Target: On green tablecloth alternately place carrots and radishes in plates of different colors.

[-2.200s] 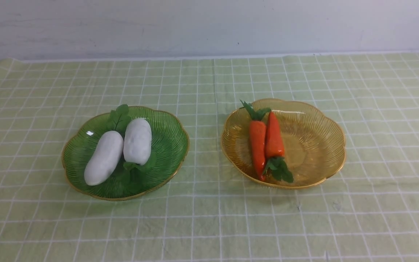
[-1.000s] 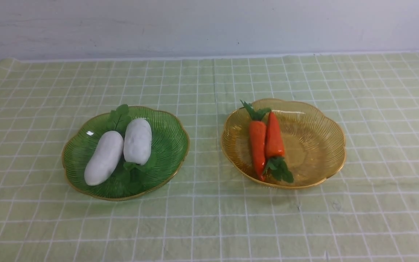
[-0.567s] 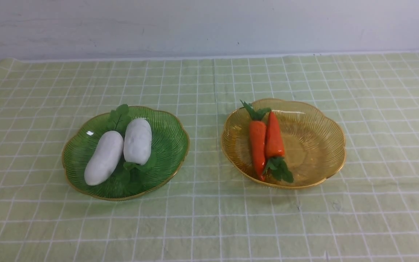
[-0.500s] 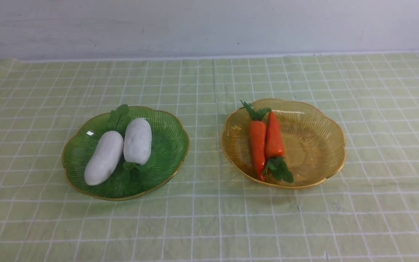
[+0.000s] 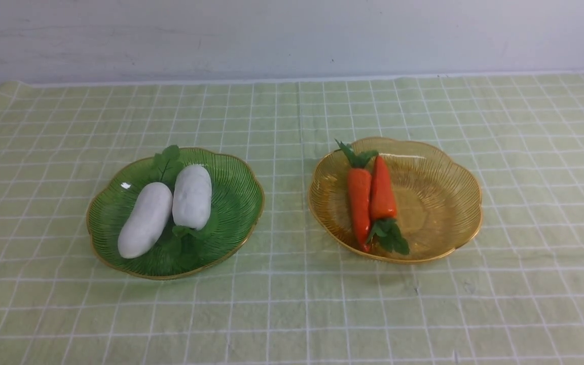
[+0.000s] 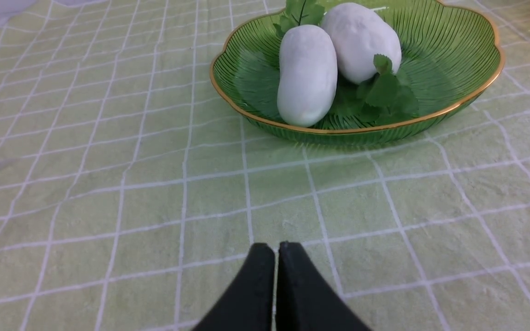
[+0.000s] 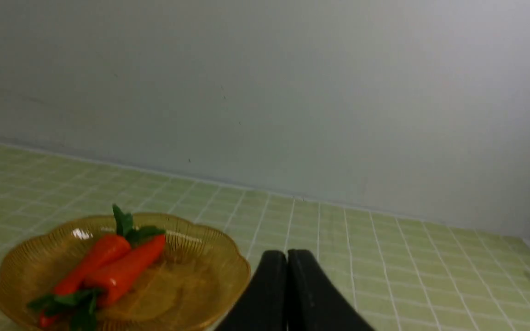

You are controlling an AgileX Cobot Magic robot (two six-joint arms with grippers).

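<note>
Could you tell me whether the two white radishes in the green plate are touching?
Touching: in the left wrist view the longer white radish leans against the plumper one, no gap.

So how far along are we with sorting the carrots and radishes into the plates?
Done, as it looks: both radishes lie in the green plate, both carrots in the yellow plate. In hand: nothing; the left hand and the right hand are shut and empty, away from the plates. Left: no vegetable lies loose on the tablecloth, so sorting seems finished.
</note>
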